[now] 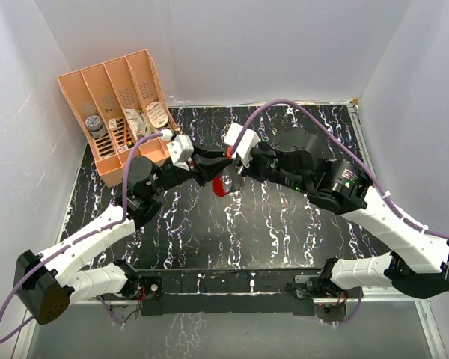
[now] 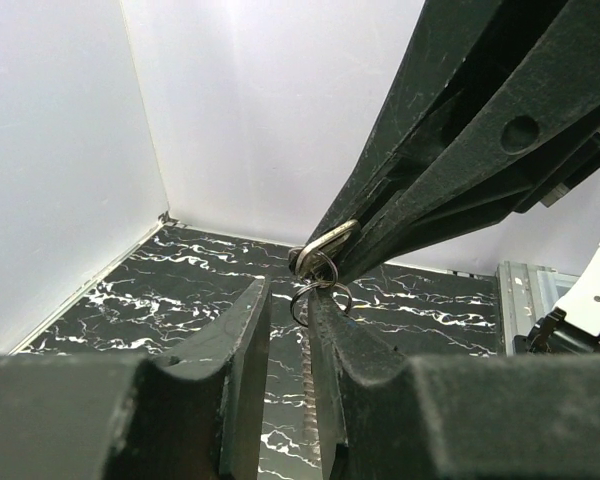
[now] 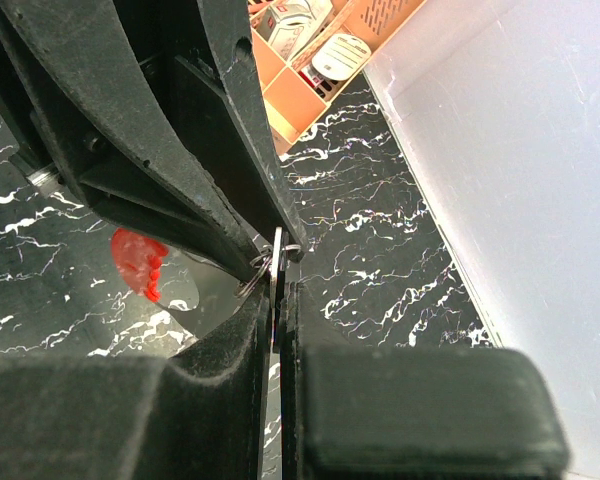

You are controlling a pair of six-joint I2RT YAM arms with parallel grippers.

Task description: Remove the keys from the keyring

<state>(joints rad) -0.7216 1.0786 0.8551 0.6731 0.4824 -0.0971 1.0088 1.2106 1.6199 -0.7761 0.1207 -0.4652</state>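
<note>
While both arms reach toward each other to the right of the peach organiser (image 1: 73, 93), the overhead view puts the left end effector (image 1: 209, 170) and the right end effector (image 1: 236, 173) tip to tip above the table (image 1: 299, 224). The left one is on the organiser's side. The keyring (image 1: 223, 185) hangs just under their meeting point, so both arms are about equally near it. How the fingers stand is too small to read here.

From the left wrist, the left end effector (image 2: 288, 300) has its fingers close together with a narrow slit between them. The thin wire loops of the keyring (image 2: 322, 292) sit right at their tips, but I cannot tell whether the fingers clamp the wire. The right end effector (image 2: 325, 255) comes in from the upper right, pressed together on the silver head of the key (image 2: 332, 238), which touches the loops.

From the right wrist, the right end effector (image 3: 278, 310) pinches the key (image 3: 277, 275) edge-on. The key's long axis runs straight out along the fingers toward the left end effector (image 3: 280, 240). The red tag (image 3: 138, 262) dangles off to one side, well apart from the organiser (image 3: 280, 80). The coming move likely turns on working the key round the wire and then away from the left end effector along that axis.
</note>
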